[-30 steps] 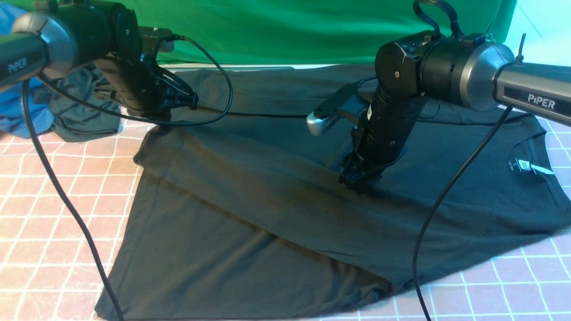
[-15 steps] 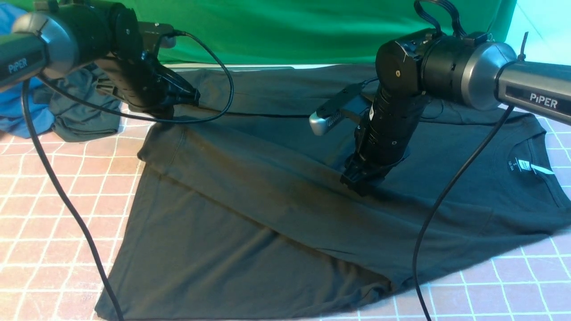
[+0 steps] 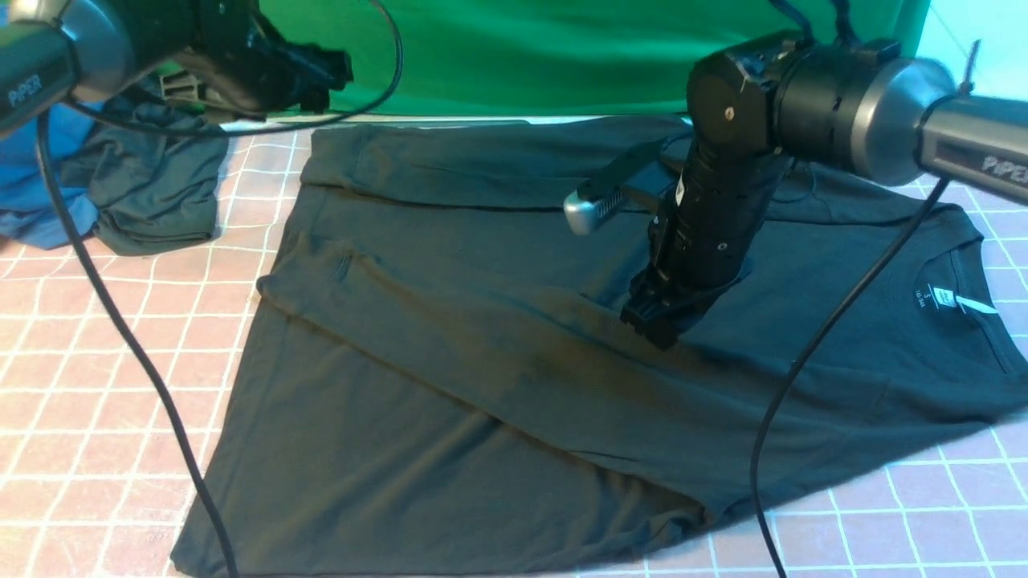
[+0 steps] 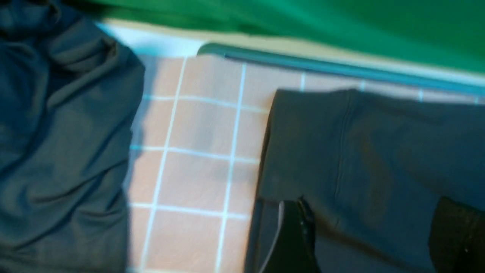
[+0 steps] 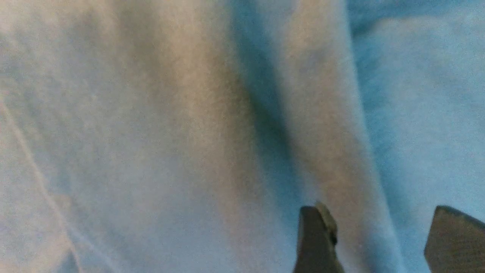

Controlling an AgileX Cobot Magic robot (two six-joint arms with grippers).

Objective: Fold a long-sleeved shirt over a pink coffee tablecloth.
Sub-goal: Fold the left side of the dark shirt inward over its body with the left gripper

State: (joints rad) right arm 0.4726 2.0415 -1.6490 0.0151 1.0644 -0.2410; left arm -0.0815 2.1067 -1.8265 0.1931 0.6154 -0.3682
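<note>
The black long-sleeved shirt (image 3: pixel 498 385) lies spread on the pink coffee tablecloth (image 3: pixel 104 361), with its collar and white neck label (image 3: pixel 948 301) at the right. One sleeve lies folded flat along the far edge. My left gripper (image 3: pixel 337 72) hangs raised over the far left corner. In the left wrist view the left gripper (image 4: pixel 373 231) is open, with the shirt's edge (image 4: pixel 379 151) lying below the wide-apart fingers (image 4: pixel 291 235). My right gripper (image 3: pixel 654 325) sits low on the shirt's middle. In the right wrist view the right gripper (image 5: pixel 382 235) is open astride a fabric ridge (image 5: pixel 329 151).
A dark grey-green garment (image 3: pixel 152 193) and a blue garment (image 3: pixel 32 185) are heaped at the far left. A green cloth (image 3: pixel 522 48) hangs behind the table. Black cables (image 3: pixel 120 337) (image 3: pixel 803 377) droop from both arms across the cloth and the shirt.
My left gripper opened, let go of the shirt's far left edge, and rose away toward the far side. The released fabric now lies flat. The right arm shifted only slightly.
</note>
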